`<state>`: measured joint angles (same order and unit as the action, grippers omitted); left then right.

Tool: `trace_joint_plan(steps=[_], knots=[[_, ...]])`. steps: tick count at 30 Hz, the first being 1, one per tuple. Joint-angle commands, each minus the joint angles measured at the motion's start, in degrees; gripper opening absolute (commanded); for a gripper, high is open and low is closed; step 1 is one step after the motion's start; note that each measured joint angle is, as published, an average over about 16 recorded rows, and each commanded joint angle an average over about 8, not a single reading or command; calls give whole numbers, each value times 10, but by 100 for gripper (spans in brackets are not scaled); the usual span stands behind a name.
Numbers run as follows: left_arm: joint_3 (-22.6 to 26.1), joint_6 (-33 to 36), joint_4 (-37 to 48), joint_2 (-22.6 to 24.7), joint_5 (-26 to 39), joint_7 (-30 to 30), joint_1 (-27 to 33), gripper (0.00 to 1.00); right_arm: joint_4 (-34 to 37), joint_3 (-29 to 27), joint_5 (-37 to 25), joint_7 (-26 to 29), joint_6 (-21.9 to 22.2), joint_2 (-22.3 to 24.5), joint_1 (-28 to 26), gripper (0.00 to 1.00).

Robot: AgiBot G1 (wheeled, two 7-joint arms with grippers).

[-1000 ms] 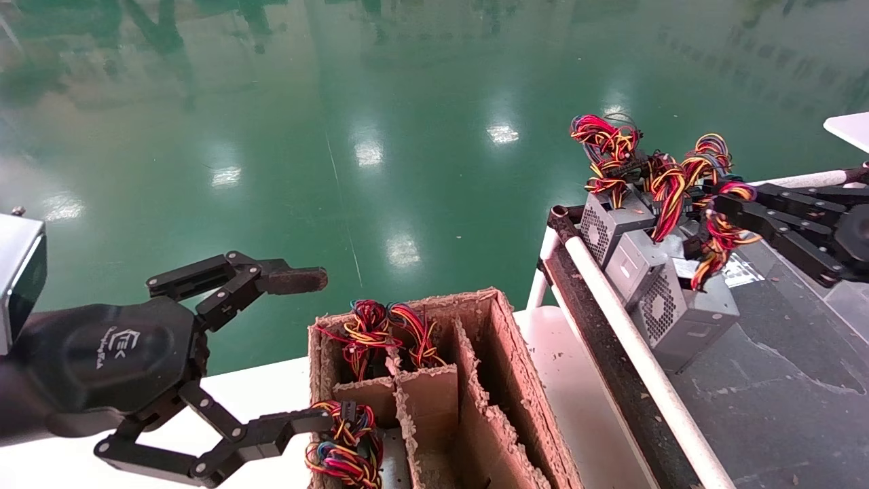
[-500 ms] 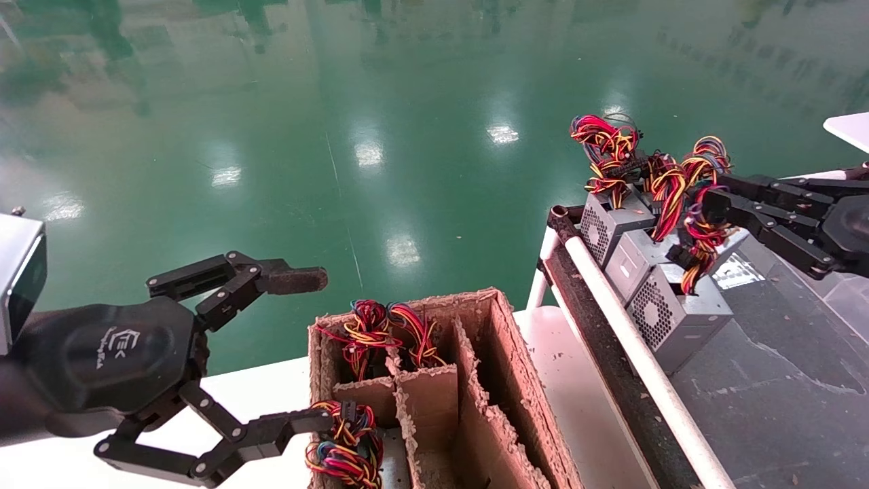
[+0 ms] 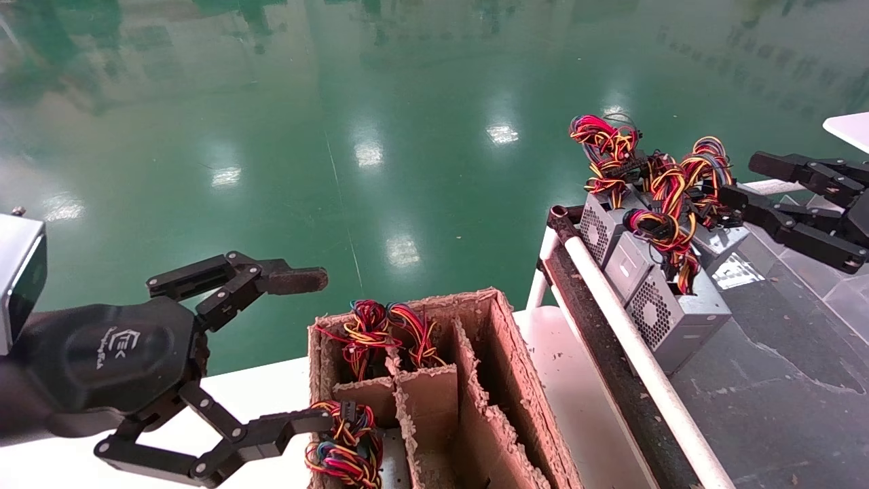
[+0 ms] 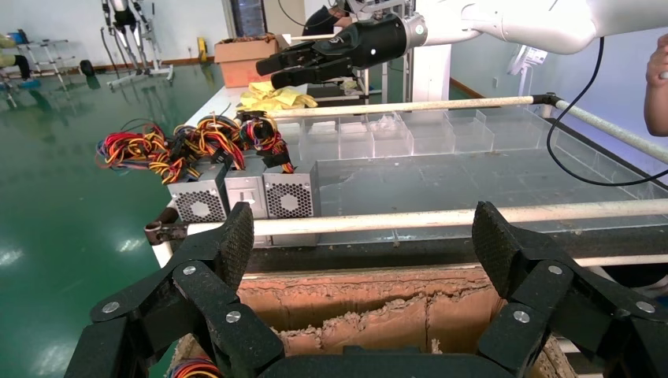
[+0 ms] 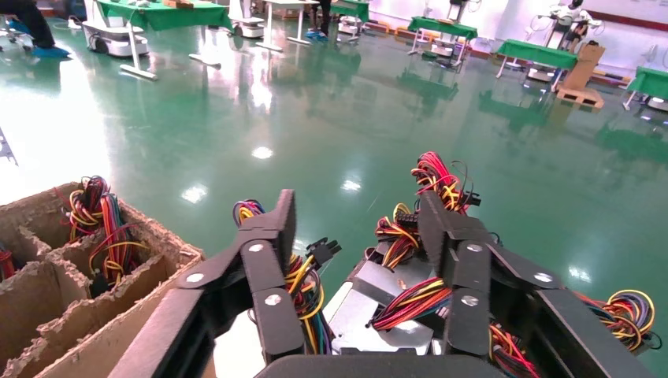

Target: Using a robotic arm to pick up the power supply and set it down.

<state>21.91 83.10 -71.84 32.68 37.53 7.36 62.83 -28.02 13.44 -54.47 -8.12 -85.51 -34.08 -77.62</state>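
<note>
On the near left, my left gripper (image 3: 309, 350) sits parked over the white table (image 3: 258, 387) with its jaws spread wide and nothing in them, the lower finger above the wires at the near-left corner of the cardboard divider box (image 3: 434, 387), whose left cells already hold wire bundles. Moving right across the white rail (image 3: 631, 346), three grey boxes stand packed side by side in a row running from far to near against that rail, fan grilles facing left; the power supply (image 3: 675, 316) I take to be the task's is the nearest one, resting on the dark belt surface (image 3: 781, 380) with its wires (image 3: 662, 227) standing up from its top (red, yellow, orange and black, tangled with its neighbours' bundles). Farthest right is the robotic arm, my right gripper (image 3: 743, 180), jaws open and empty, fingertips pointing left. The relation that matters: that power supply lies left of and nearer than those jaws, and below them, so the right arm is plainly the closer one. From the right wrist view, the open fingers (image 5: 272, 252) frame the wire bundles and grey tops between them without touching either.
</note>
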Motion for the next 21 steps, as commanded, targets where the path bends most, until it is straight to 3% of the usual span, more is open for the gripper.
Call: trace_joint_plan(steps=[1, 21], knots=[[0, 0, 0, 0, 0, 0, 0, 100, 3, -2, 3, 1, 1, 0, 0, 100], [0, 0, 0, 0, 0, 0, 0, 100, -150, 7, 45, 64, 0, -3, 54, 100]])
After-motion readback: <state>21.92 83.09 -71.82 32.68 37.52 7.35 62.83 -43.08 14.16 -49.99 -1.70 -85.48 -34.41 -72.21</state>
